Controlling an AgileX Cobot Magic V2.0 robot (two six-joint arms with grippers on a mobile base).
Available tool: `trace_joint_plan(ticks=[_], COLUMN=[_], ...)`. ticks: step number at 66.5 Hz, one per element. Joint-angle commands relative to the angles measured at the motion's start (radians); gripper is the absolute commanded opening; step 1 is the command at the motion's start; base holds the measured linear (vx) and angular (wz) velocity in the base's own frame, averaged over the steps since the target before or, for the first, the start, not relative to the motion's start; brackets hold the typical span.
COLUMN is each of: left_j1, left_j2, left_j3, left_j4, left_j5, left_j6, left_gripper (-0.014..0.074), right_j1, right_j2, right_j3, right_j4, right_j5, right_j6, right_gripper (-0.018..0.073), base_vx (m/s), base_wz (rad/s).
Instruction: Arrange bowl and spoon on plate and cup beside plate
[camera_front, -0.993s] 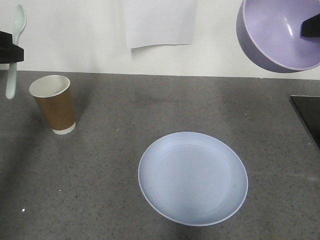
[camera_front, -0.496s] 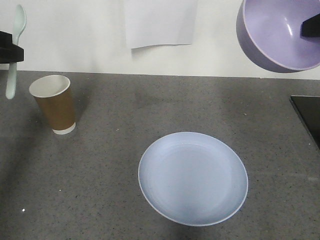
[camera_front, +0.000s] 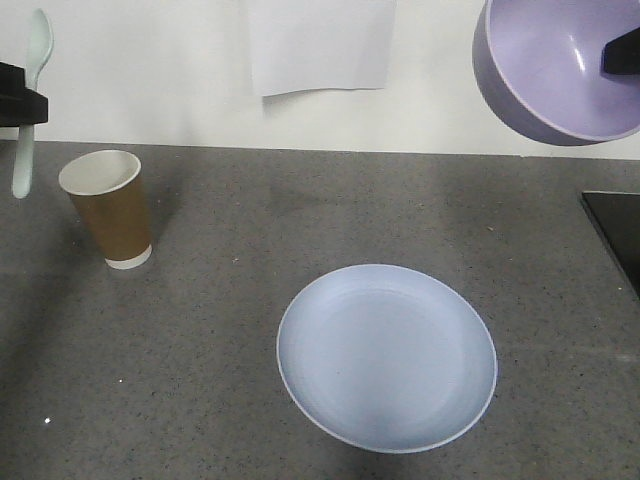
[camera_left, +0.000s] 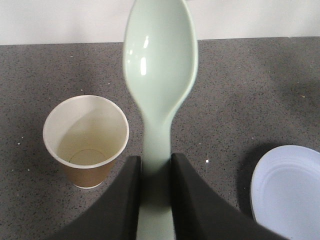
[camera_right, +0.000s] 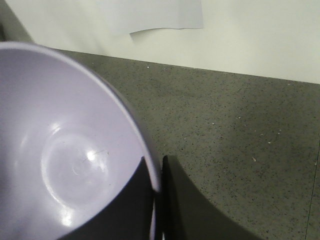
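The pale blue plate (camera_front: 386, 356) lies on the grey counter near the front, empty; its edge shows at the right of the left wrist view (camera_left: 290, 190). The brown paper cup (camera_front: 107, 207) stands upright at the left (camera_left: 86, 140). High at the far left, my left gripper (camera_left: 156, 165) is shut on the handle of the mint-green spoon (camera_left: 160, 60), which hangs upright with its scoop up (camera_front: 36, 50). At the top right, my right gripper (camera_right: 159, 175) is shut on the rim of the lavender bowl (camera_right: 60, 150), held tilted in the air (camera_front: 550, 65).
A white paper sheet (camera_front: 318, 45) hangs on the wall behind the counter. A black panel (camera_front: 615, 235) sits at the counter's right edge. The wall runs along the counter's far side.
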Motion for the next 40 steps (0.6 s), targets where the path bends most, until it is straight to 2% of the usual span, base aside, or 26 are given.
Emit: trace_joint_plan(ticks=[1, 40], left_j1=[0.002, 0.002], left_j2=[-0.032, -0.032], left_j3=[-0.025, -0.025], left_j4=[-0.045, -0.045], left_j5=[-0.043, -0.043], left_j6=[0.002, 0.002], left_gripper=[-0.0006, -0.0006], right_j1=[-0.002, -0.002], right_j2=[-0.025, -0.025], right_j3=[-0.029, -0.029], right_j4=[0.047, 0.047], right_j5=[-0.047, -0.046], right_j6=[-0.003, -0.003], right_gripper=[-0.0006, -0.0006], base_vx=[0.00, 0.01], base_wz=[0.00, 0.00])
